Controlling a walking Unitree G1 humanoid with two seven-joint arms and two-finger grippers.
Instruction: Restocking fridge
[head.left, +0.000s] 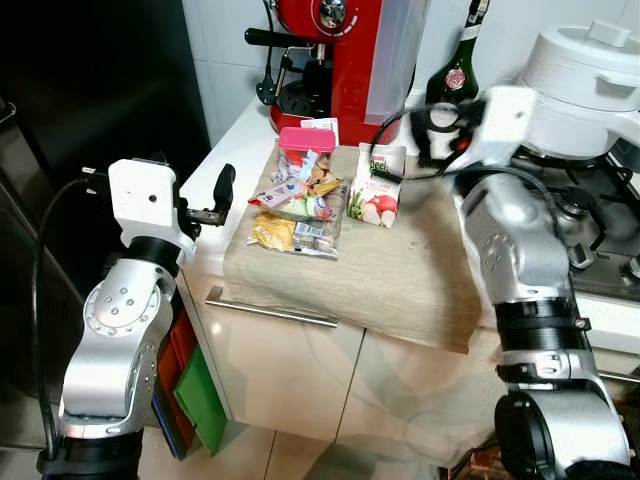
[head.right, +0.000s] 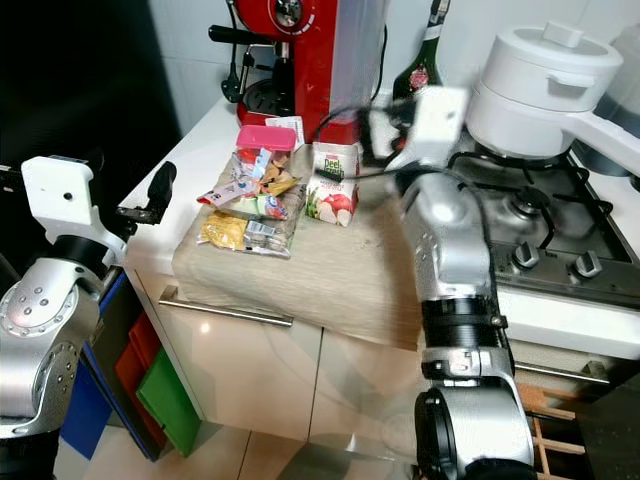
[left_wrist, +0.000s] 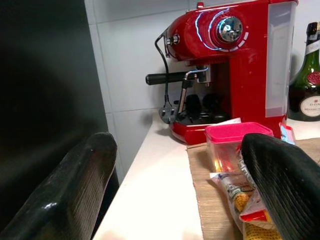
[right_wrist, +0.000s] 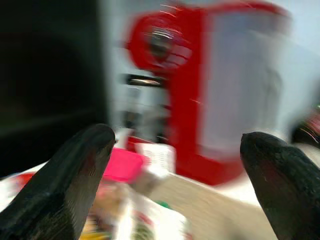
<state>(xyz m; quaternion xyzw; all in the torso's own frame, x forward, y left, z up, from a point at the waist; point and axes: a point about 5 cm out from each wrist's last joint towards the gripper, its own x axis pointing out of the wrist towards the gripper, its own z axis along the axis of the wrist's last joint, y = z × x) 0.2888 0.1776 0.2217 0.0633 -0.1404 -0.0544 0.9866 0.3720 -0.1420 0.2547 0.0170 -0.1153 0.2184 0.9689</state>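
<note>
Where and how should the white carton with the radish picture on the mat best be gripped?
The carton lies flat at the back of the beige mat, with its right side free and the snack bag close on its left. Probably best: the open right gripper comes from above and in front, closing across its narrow width.

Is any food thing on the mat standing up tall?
No, the white carton with red radishes pictured on it lies flat; the snack packets lie flat and the pink-lidded tub is squat.
</note>
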